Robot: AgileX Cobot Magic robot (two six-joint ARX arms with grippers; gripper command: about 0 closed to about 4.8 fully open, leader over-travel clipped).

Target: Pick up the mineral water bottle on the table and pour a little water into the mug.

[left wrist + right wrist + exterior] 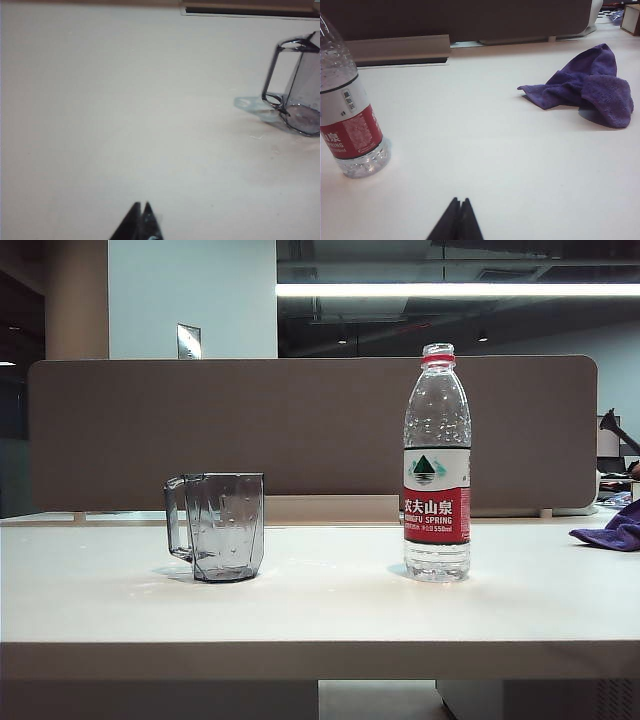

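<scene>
Left gripper (141, 206): fingertips pressed together with nothing between them, low over bare table (125, 100), seen only in the left wrist view.
Right gripper (459, 201): fingertips also together and empty, low over the table, seen only in the right wrist view.
Bottle (436, 465): upright on the table, right of middle in the exterior view; red neck ring, no cap visible on the mouth. It stands well apart from the right gripper, ahead of it and off to one side (only its lower part shows in that wrist view).
Bottle contents: clear water (437, 558) visible in the lowest part, below the label; droplets cling to the inside of the upper wall. The label hides the level.
Mug (219, 525): upright on the table, left of the bottle and well apart from it, handle (176, 520) turned away from the bottle. It lies ahead of the left gripper and off to the side, well apart.
Mug contents: cannot tell whether any water is in it.
Cloth (587, 85): purple, crumpled, on the table beyond the right gripper, on the far side from the bottle.
</scene>
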